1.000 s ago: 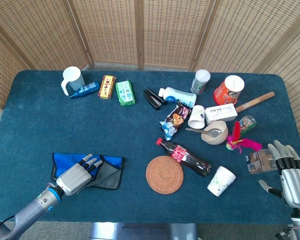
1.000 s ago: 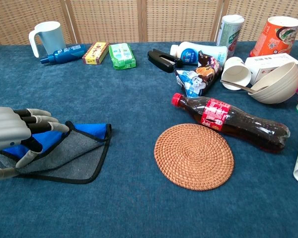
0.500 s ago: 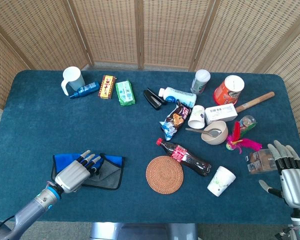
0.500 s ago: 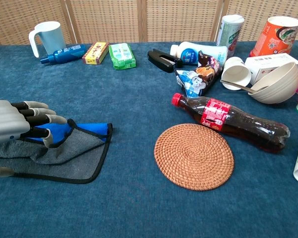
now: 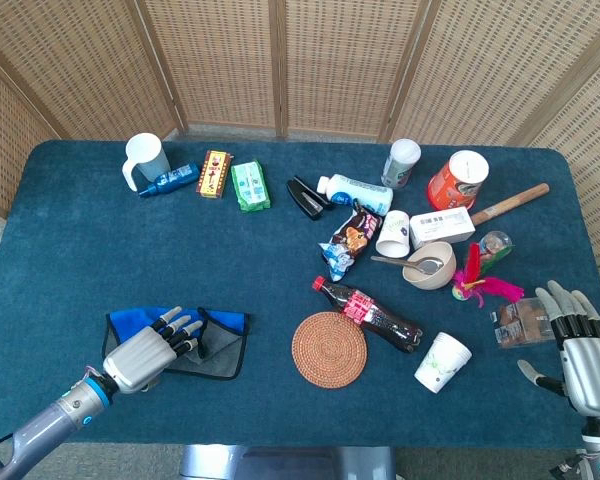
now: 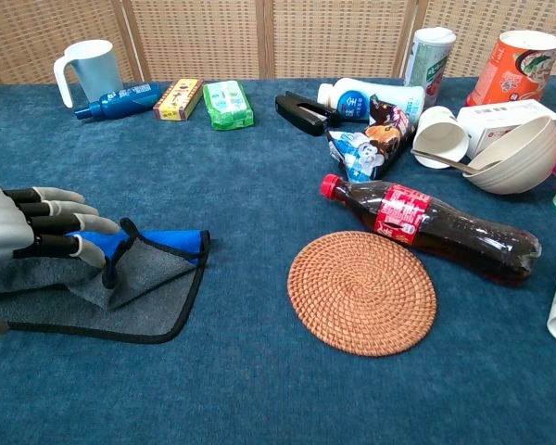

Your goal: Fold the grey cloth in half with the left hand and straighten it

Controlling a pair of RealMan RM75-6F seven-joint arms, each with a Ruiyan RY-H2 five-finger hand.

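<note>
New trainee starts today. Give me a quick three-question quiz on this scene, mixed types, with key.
1. True or false: the cola bottle stands upright.
2. What lies under the left hand? A) woven coaster B) grey cloth C) white mug
3. Fill in: the spoon rests in the ____.

Key:
1. False, it lies on its side beside the woven coaster.
2. B, the grey cloth.
3. bowl.
</note>
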